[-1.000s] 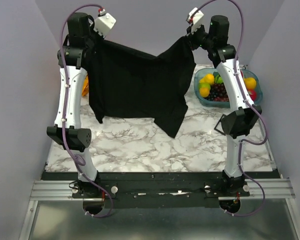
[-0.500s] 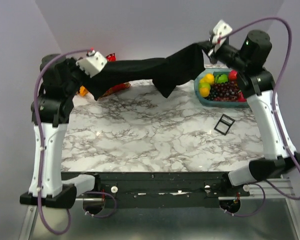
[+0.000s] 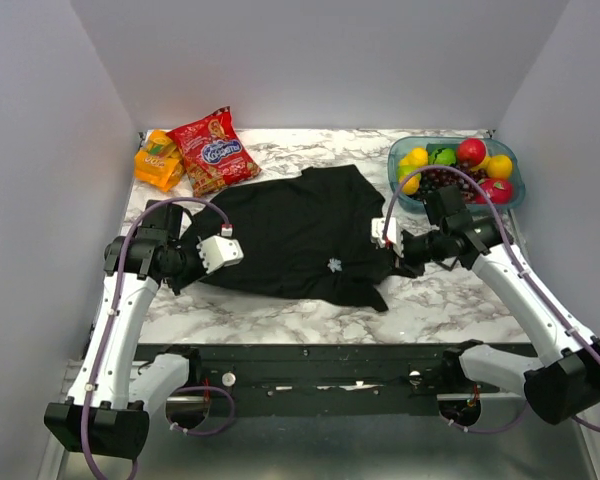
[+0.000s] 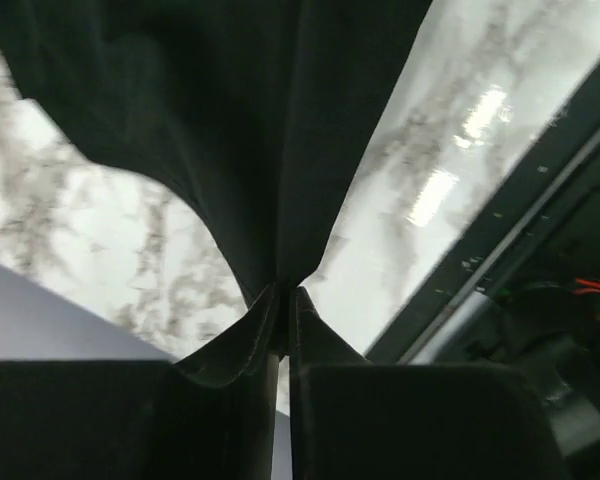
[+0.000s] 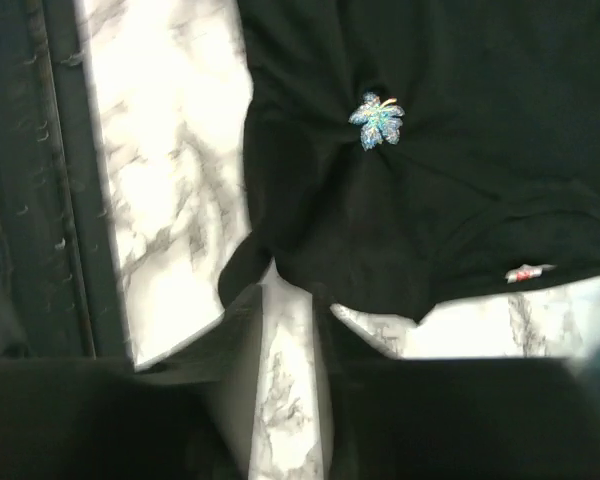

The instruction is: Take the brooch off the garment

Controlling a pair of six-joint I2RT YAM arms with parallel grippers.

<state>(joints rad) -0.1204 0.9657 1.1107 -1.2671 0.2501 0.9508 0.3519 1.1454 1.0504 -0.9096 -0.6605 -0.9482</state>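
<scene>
White-grey marbled surface (image 3: 440, 300) was glossy, with light glare on it. Plain pale lilac-grey walls (image 3: 310, 60) closed in three sides. Black rail (image 3: 310, 365) ran along near edge.

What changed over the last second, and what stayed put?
Both arms swung down and laid the garment, earlier stretched in the air between them, flat on the table, the brooch facing up. The left gripper still pinches its edge; the right gripper has parted its jaws at the other side. The fruit bowl and snack packets stayed put.
</scene>
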